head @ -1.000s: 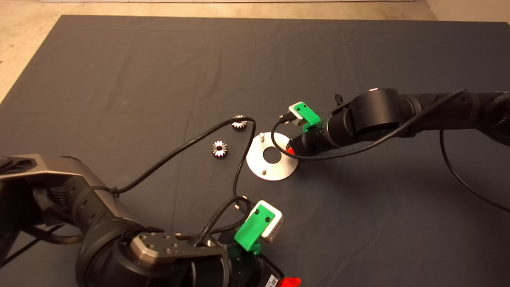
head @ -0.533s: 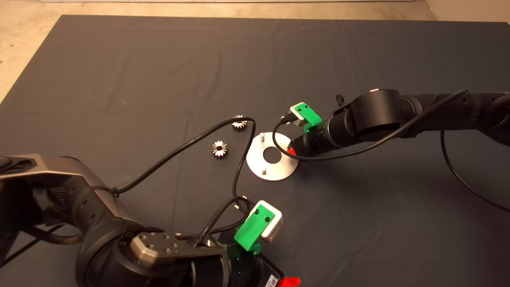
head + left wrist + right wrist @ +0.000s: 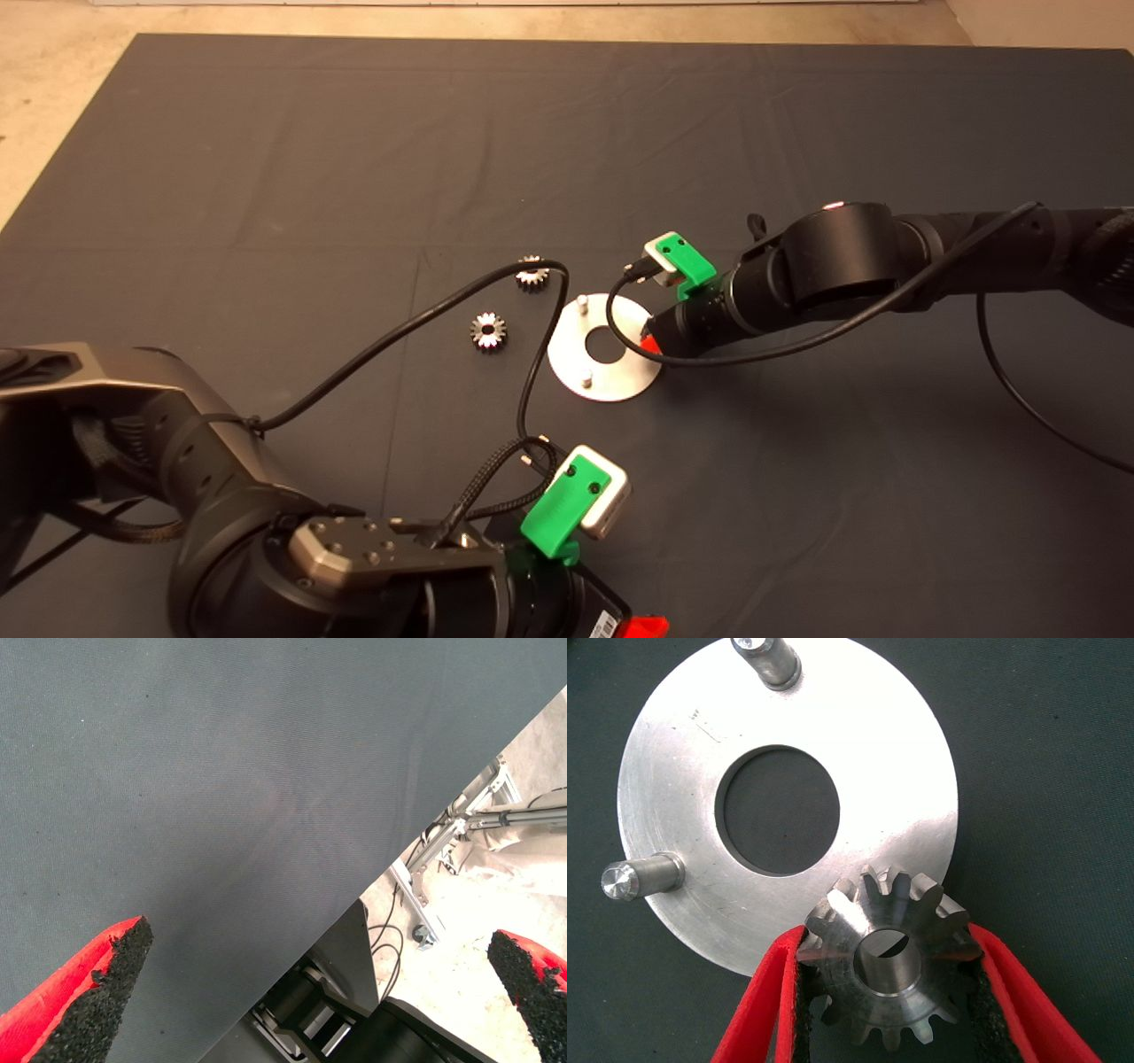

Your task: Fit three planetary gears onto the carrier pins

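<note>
Left gripper [image 3: 310, 992] parked at near edge of mat [image 3: 266, 159], fingers spread wide, nothing between them. Further in, right gripper [image 3: 890, 1010] pinching planetary gear [image 3: 888, 964] at right rim of carrier disc [image 3: 673, 753], bore over third pin there; two bare pins [image 3: 772, 660] [image 3: 638, 877] stand upright. Beyond, two loose gears [image 3: 488, 331] [image 3: 532, 271] lie flat on mat left of disc

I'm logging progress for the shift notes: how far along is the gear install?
No pin visibly carries a seated gear yet. The right gripper holds one gear over the disc, apparently above the third pin. Two gears lie on the mat beside the disc; two pins stand bare. The left gripper waits, open.
</note>
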Controlling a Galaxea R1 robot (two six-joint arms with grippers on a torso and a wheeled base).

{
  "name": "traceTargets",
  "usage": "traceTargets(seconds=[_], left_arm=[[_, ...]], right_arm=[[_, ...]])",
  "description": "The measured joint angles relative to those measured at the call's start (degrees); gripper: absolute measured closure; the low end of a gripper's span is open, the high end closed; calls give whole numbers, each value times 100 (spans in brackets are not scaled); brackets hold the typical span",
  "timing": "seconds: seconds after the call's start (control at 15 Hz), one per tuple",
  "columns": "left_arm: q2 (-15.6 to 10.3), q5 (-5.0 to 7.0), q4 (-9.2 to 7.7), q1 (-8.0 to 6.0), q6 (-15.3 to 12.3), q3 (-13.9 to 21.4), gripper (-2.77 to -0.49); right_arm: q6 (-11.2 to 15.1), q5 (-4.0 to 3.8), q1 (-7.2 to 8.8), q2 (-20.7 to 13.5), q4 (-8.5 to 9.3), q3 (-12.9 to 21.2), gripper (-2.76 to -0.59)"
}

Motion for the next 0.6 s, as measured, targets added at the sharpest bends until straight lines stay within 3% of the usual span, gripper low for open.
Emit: traceTargets(seconds=[0.6], left_arm=[[-2,0,0,0,-1,0,-275]], right_arm=[[-2,-26,-4,-44,-2,0,-94]])
